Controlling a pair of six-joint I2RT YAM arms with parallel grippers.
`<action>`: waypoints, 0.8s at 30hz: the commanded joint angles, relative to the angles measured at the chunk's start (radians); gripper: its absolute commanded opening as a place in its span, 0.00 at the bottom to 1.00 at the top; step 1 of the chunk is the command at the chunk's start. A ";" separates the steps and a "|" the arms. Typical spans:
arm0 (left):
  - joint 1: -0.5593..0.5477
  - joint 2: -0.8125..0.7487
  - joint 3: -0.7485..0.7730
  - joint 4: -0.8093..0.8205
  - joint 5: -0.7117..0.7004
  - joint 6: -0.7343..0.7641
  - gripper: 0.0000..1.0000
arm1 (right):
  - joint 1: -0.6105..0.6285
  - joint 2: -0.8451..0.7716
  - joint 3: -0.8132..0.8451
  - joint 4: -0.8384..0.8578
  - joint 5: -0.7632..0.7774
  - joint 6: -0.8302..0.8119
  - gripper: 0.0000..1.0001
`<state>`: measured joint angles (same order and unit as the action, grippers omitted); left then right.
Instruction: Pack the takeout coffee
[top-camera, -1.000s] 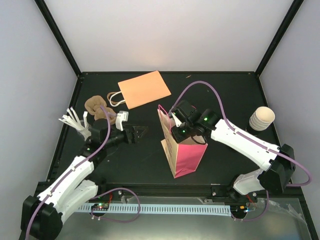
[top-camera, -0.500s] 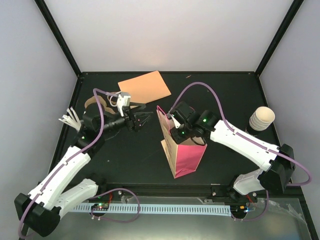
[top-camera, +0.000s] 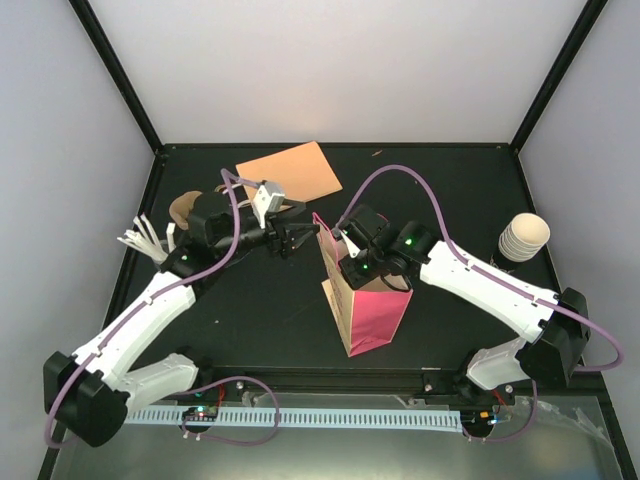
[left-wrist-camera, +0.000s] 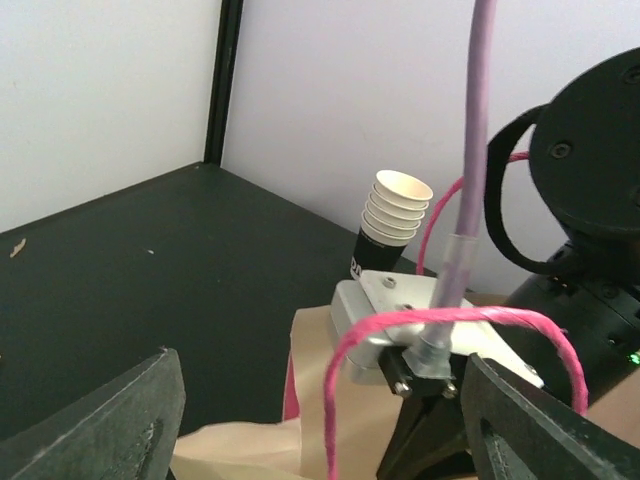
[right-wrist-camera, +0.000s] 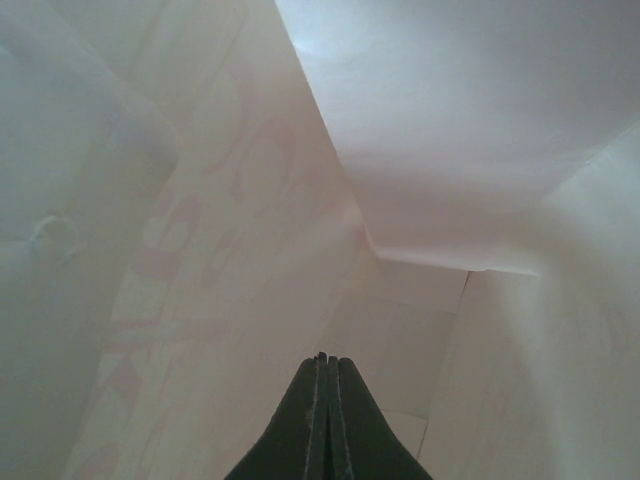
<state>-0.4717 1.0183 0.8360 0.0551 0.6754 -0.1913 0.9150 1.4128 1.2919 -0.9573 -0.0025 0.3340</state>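
Note:
The takeout coffee (top-camera: 524, 237), a stack of nested cream paper cups, the lowest dark outside, stands at the far right of the table; it also shows in the left wrist view (left-wrist-camera: 393, 215). A pink paper bag (top-camera: 372, 310) stands upright mid-table. My right gripper (right-wrist-camera: 323, 358) is shut and empty, reaching down inside the bag, whose pale inner walls (right-wrist-camera: 250, 200) surround it; from above only its wrist (top-camera: 360, 262) shows at the bag's mouth. My left gripper (top-camera: 292, 238) is open and empty, level with the bag's top left edge. The bag's pink handle (left-wrist-camera: 340, 400) loops between its open jaws.
A flat orange paper bag (top-camera: 288, 178) lies at the back. A brown pulp carrier (top-camera: 188, 210) and a bundle of white sticks (top-camera: 145, 243) lie at the left, behind my left arm. Black frame posts rise at the back corners.
My left gripper has swung right, from the table's left side to the bag's top left edge. The right arm and bag have stayed put.

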 joint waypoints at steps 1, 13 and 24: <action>-0.005 0.055 0.071 0.015 0.052 0.069 0.75 | 0.007 0.002 0.002 0.015 0.001 -0.015 0.01; -0.020 0.155 0.126 0.131 0.129 -0.032 0.13 | 0.008 0.002 -0.014 0.012 0.007 -0.014 0.01; -0.029 0.109 0.132 0.158 0.097 -0.041 0.02 | 0.028 -0.045 -0.117 0.015 -0.010 -0.009 0.01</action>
<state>-0.4915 1.1709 0.9466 0.1478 0.7769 -0.2226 0.9298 1.3918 1.2011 -0.9493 -0.0044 0.3264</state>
